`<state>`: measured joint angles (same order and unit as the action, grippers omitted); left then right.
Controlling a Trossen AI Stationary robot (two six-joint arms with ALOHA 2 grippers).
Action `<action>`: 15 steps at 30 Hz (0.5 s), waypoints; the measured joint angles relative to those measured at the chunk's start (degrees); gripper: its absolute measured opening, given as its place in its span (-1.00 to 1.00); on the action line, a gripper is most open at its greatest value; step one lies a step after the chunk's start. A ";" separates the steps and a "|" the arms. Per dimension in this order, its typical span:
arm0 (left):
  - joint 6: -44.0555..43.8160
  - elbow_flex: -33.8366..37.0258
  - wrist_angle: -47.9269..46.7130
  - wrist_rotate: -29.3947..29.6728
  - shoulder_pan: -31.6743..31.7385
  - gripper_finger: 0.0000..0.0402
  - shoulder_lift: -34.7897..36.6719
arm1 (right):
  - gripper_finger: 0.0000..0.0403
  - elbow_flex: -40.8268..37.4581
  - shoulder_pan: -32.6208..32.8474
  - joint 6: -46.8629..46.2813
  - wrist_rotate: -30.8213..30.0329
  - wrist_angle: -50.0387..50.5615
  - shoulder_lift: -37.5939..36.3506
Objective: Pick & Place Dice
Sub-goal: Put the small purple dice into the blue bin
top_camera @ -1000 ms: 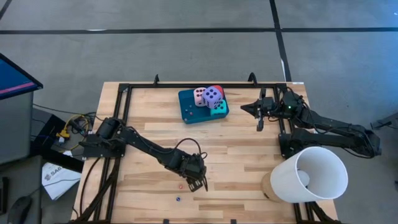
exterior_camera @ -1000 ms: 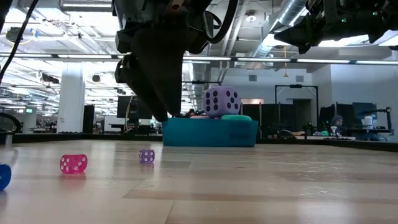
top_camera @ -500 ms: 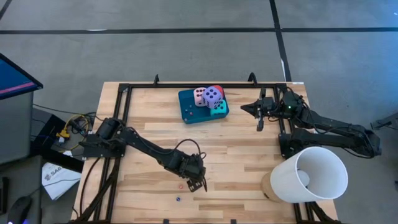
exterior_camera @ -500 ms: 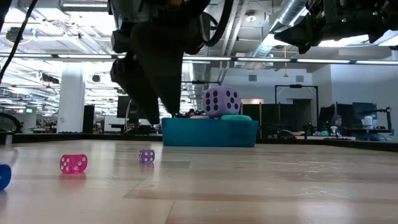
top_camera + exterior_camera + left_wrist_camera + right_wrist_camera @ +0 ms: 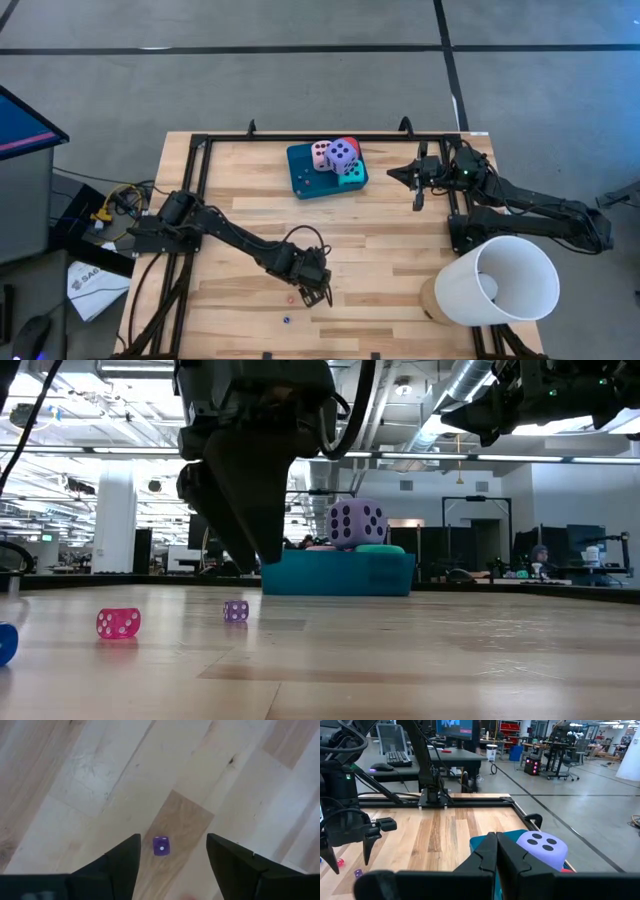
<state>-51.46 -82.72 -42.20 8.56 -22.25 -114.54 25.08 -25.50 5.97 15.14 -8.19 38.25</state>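
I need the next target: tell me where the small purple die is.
The small purple die lies on the table directly below the open left gripper, between its fingers in the left wrist view. In the low view, a small pink die sits nearest it.

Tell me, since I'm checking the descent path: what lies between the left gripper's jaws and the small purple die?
Nothing. In the left wrist view the left gripper hangs open over the small purple die, with only bare wooden table around it.
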 joint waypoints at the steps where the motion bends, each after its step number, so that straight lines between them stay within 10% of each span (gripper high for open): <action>1: 0.00 0.00 0.03 0.00 0.01 0.07 0.00 | -1.00 0.00 0.00 0.01 0.00 0.00 -0.01; 15: -1.42 5.04 4.48 -2.57 0.16 0.06 -0.86 | -1.00 -0.04 0.04 -0.01 0.00 -0.17 0.01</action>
<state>-52.89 -77.68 -37.72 5.99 -22.09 -115.40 25.04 -25.45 5.96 15.14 -8.36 38.26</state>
